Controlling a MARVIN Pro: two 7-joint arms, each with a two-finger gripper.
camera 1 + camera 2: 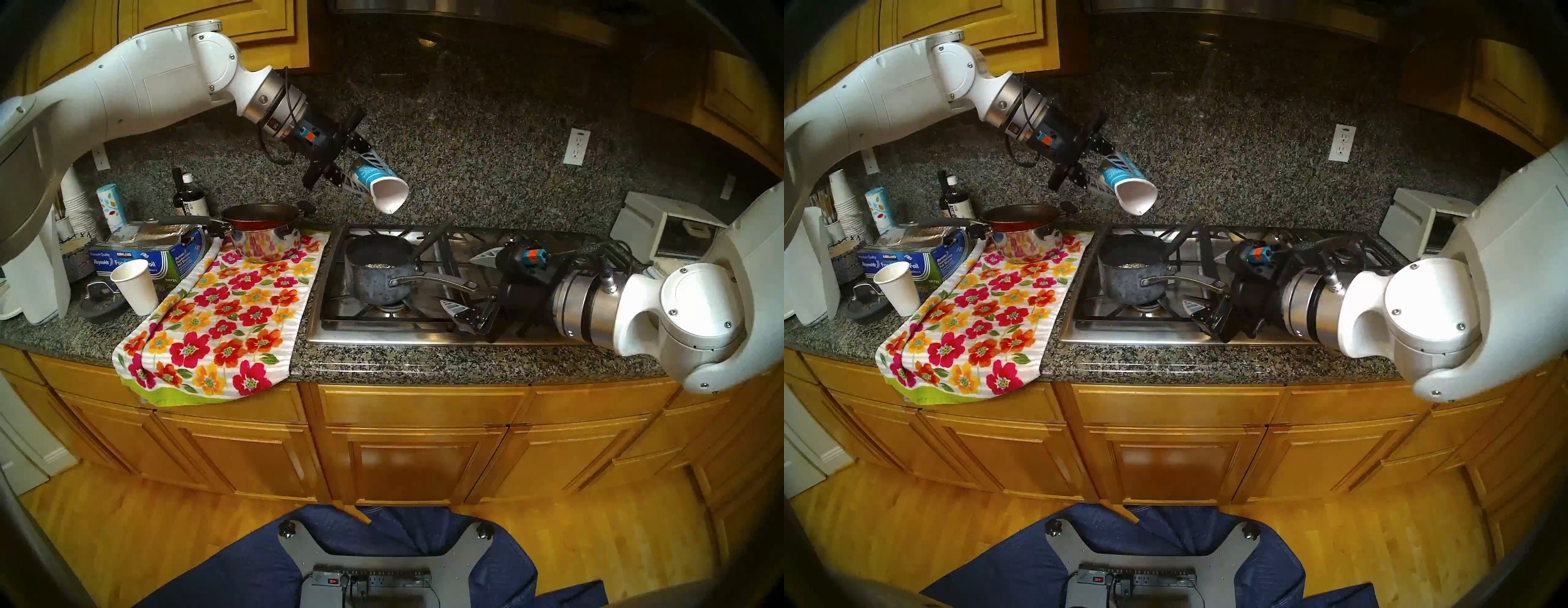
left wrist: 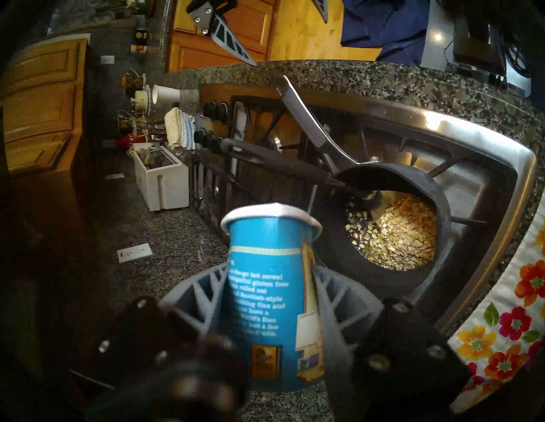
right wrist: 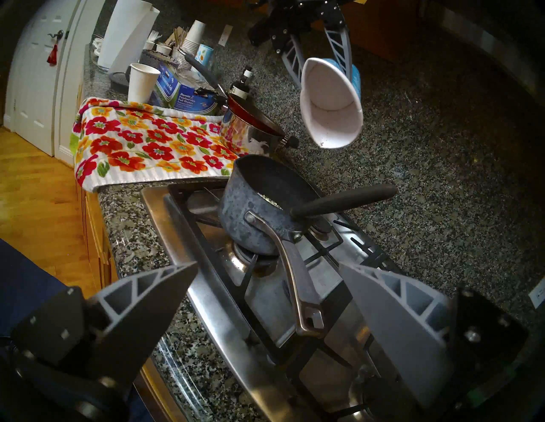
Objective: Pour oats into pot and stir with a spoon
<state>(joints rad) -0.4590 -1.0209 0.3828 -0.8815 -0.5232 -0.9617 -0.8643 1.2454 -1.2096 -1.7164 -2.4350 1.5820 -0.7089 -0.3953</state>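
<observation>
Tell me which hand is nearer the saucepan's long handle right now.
Right. The right hand sits open at the tip of the saucepan handle, not touching it. The left hand is raised above the saucepan, shut on the oatmeal cup.

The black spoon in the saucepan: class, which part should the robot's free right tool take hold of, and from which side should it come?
Grip the spoon by its free upper handle, which juts over the rim of the saucepan toward the backsplash; its bowl lies among the oats. The open right tool should probably come from the saucepan's handle side, passing above that curved handle.
</observation>
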